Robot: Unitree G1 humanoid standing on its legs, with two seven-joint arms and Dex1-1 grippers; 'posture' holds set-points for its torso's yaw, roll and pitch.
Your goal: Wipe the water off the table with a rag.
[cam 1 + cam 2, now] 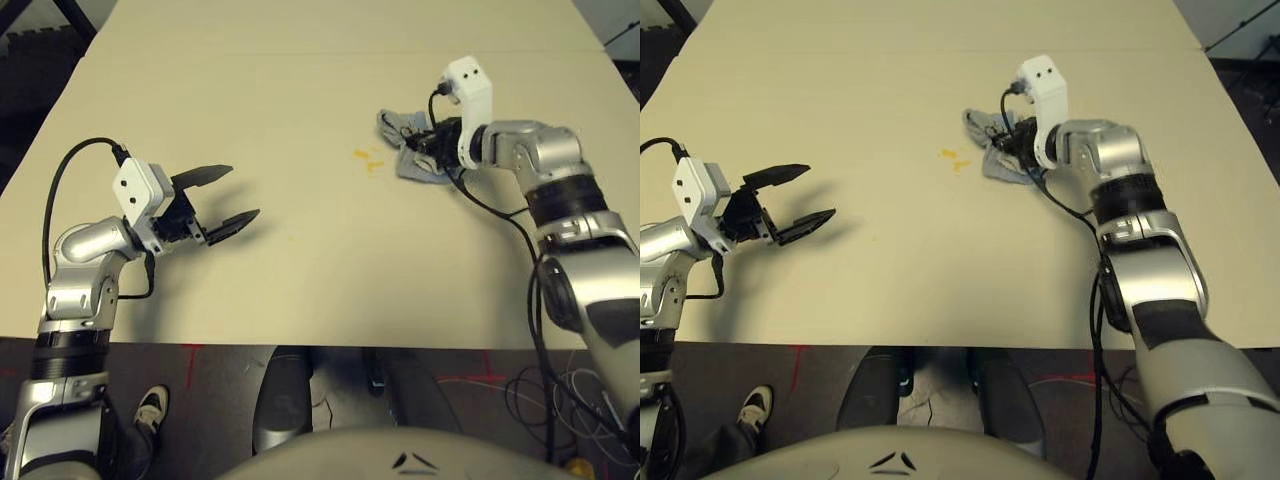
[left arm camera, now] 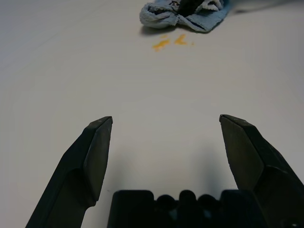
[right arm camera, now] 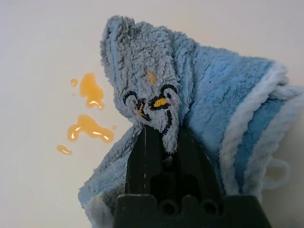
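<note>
Jaws of the right gripper (image 3: 159, 142) pressed together, pinching a bunched fold of the rag (image 3: 209, 90) — blue fleece with a pale whitish edge and a small dark stitched mark with yellow in it just above the fingertips. Rag crumpled on the bench (image 1: 300, 100) toward the far right, partly under the right gripper. Just beside the rag's near-left edge, a small cluster of the water (image 3: 88, 126) — orange-yellow drops and short streaks, close to the cloth. A fainter speck of the same colour nearer the middle of the bench. Jaws of the left gripper (image 1: 225, 197) spread wide, empty, hanging above the bench at the near left, well apart from rag and water, pointing across toward them. Thin seam line across the far part of the bench.
</note>
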